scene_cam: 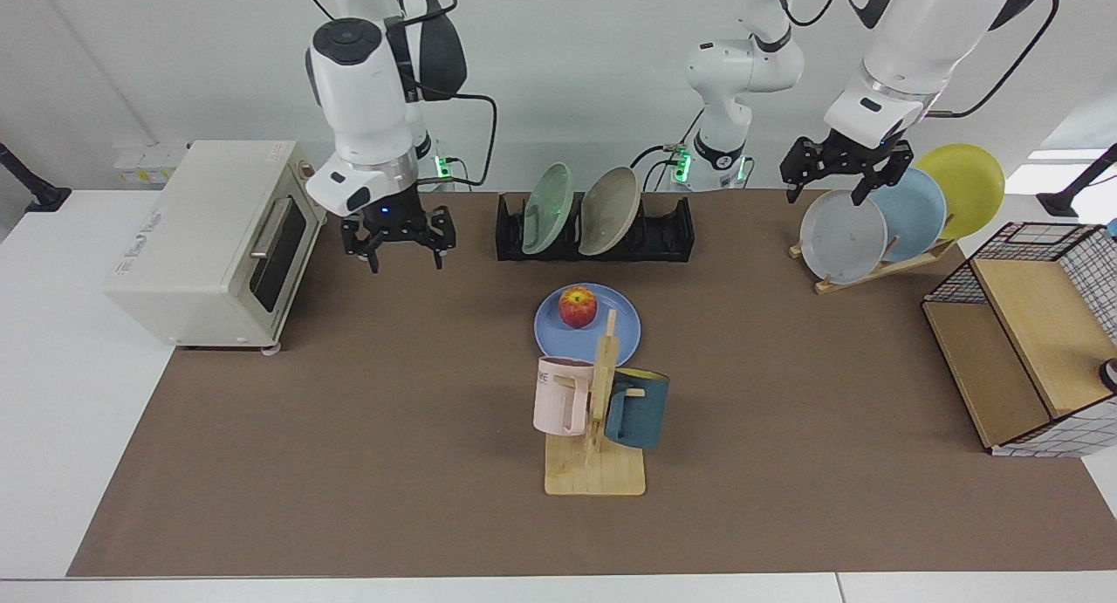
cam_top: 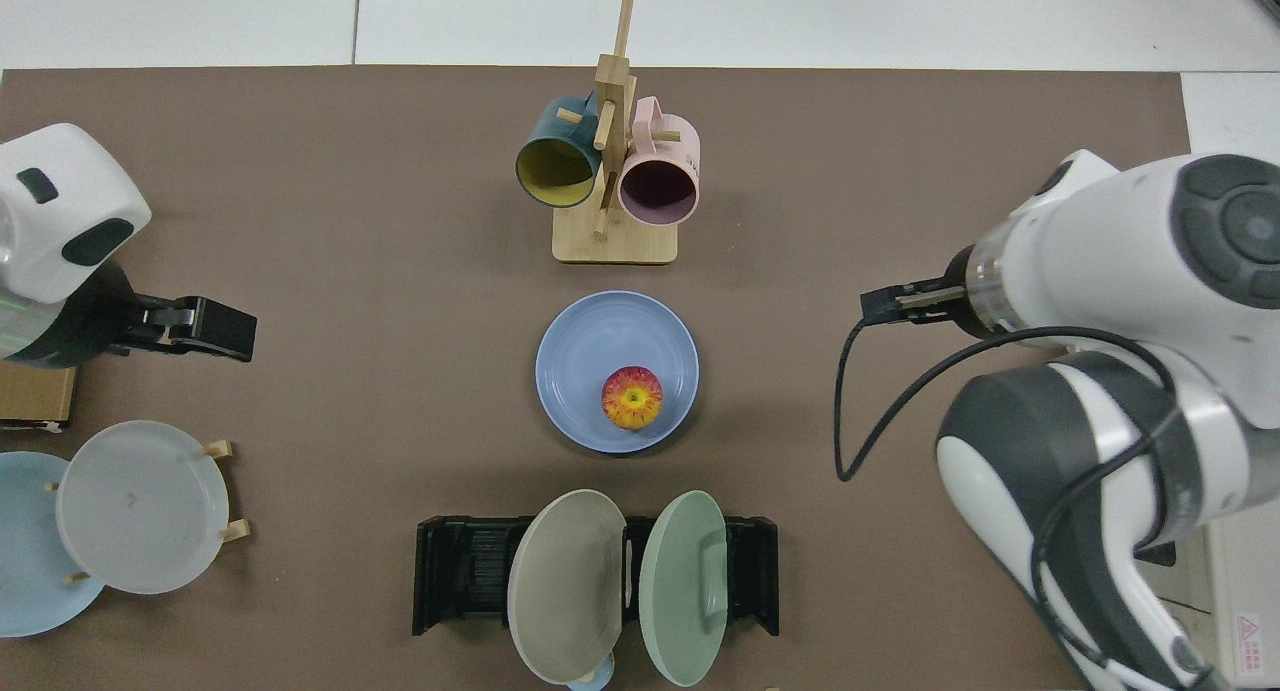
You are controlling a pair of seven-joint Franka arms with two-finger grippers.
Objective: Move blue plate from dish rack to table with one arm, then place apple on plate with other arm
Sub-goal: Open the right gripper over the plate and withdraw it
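The blue plate (scene_cam: pixel 556 329) (cam_top: pixel 588 349) lies flat on the brown table (scene_cam: pixel 349 455), just in front of the black dish rack (scene_cam: pixel 665 233) (cam_top: pixel 462 571). On the plate's rack-side half rests the red and yellow apple (scene_cam: pixel 578 306) (cam_top: pixel 631 397), with nothing touching it. My right gripper (scene_cam: pixel 403 256) hangs open and holds nothing, above the table beside the toaster oven, well away from the plate. Far off on the other side, my left gripper (scene_cam: pixel 827 189) waits open above the grey plate in the wooden stand.
A green and a beige plate stand in the dish rack. The mug tree (scene_cam: pixel 595 411) with a pink and a teal mug stands just in front of the blue plate. A toaster oven (scene_cam: pixel 218 236), a wooden plate stand (scene_cam: pixel 873 267) and a wire basket (scene_cam: pixel 1038 341) flank the table.
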